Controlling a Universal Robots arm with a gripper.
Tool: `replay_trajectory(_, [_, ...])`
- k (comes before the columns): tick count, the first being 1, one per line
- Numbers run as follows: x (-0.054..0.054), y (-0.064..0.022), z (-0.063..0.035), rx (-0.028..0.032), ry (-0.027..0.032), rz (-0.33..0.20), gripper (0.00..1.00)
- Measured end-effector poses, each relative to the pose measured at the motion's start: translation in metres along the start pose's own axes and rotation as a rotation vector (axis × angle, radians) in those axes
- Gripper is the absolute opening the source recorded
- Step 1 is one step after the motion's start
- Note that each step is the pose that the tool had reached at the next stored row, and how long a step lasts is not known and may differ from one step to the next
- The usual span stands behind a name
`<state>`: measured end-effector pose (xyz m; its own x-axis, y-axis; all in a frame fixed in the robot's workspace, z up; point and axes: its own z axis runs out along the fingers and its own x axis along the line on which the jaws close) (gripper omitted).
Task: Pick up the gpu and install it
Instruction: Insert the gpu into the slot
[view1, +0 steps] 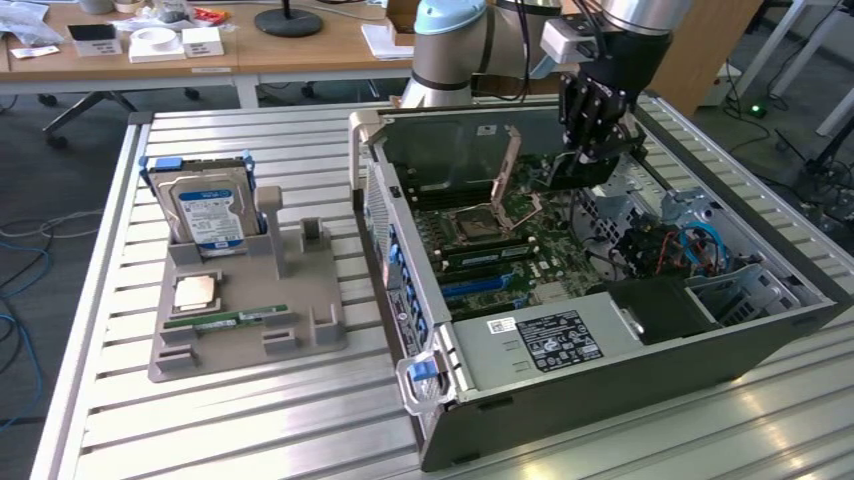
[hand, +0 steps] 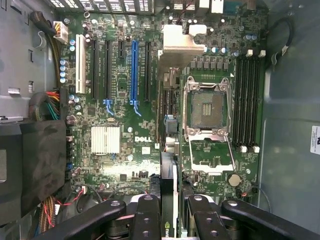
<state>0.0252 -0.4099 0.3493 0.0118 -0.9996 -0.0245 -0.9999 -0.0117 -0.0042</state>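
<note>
Half done, approx. Ext view's left: parts stand (view1: 240, 345) w/ hard drive (view1: 207, 205), memory stick (view1: 243, 318) untouched. Centre: open pc case (view1: 561, 400). Right: gripper (view1: 594, 150) fingers clamped on gpu (view1: 583, 172), hanging over motherboard (hand: 125, 125). Pickup done; card not yet in slot (hand: 134, 70).

Exterior view overlooks the table (view1: 267, 420); wrist view closely faces shared motherboard (hand: 131, 165).

Slatted table (view1: 240, 420) bears an open computer case (view1: 601, 390) and grey fixture (view1: 310, 338).
</note>
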Motion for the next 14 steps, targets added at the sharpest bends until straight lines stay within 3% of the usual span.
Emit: replay_trajectory(14, [0.0001,0.0012,0.0068,0.0,-0.0003,0.0,0.26])
